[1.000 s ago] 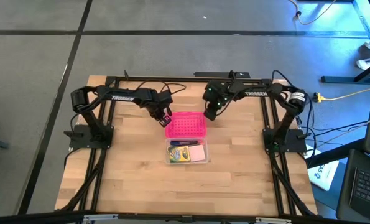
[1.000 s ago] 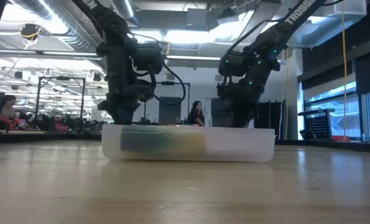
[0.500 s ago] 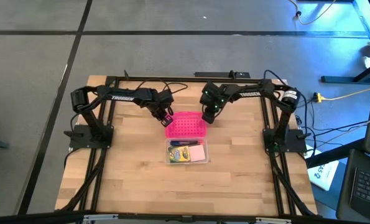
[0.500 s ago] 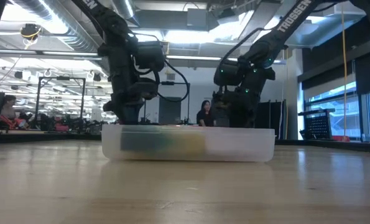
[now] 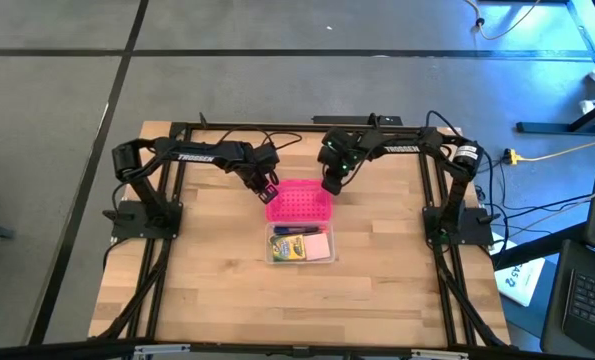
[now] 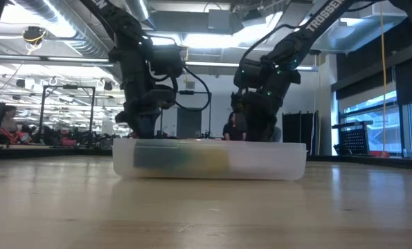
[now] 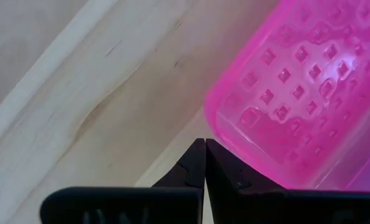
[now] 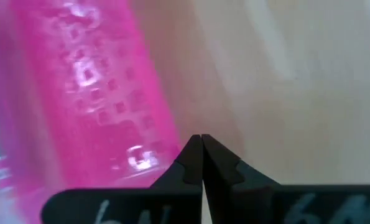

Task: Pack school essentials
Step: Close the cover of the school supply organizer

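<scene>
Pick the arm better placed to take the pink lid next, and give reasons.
Neither clearly. The left gripper sits at one far corner of the pink lid, the right gripper at the other, both with fingers shut. The clear box lies nearer, already filled.

Glossy pink plastic lid point(image 7: 303, 93), wooden table point(image 5: 217, 270)

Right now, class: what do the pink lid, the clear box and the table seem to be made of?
Lid: glossy translucent plastic, likely, with moulded square dimples catching highlights.
Box: frosted clear plastic; contents show blurred through its wall.
Table: pale wood with a smooth finish, with plank seams and grain.
</scene>
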You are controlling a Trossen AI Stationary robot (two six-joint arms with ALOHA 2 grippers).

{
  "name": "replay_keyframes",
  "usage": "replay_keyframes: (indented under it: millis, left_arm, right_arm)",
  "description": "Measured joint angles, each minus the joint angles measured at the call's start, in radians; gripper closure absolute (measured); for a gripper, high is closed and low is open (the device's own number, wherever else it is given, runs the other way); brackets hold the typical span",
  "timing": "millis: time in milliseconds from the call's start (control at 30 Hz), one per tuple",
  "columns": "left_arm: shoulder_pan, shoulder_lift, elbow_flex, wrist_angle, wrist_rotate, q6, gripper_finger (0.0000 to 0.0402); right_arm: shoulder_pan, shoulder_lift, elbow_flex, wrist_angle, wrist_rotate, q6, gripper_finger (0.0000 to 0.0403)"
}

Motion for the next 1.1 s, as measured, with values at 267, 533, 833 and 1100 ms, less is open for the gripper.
replay_keyframes:
  millis: [267,533,833,1100]
  left_arm:
    - [0.000,-0.002,0.000,-0.001,0.000,0.017,0.0401]
    - [0.000,-0.002,0.000,-0.001,-0.001,0.025,0.0401]
    - [-0.007,-0.002,0.000,-0.005,-0.004,0.026,0.0401]
    - [-0.007,-0.022,0.000,0.025,-0.003,0.027,0.0401]
  right_arm:
    - [-0.010,0.000,-0.001,-0.068,0.055,0.002,0.0402]
    - [-0.002,0.000,-0.043,-0.058,-0.007,0.000,0.0402]
    - [0.000,0.000,-0.047,0.000,-0.072,0.000,0.0402]
    - [0.001,0.000,-0.047,0.007,-0.082,-0.008,0.0402]
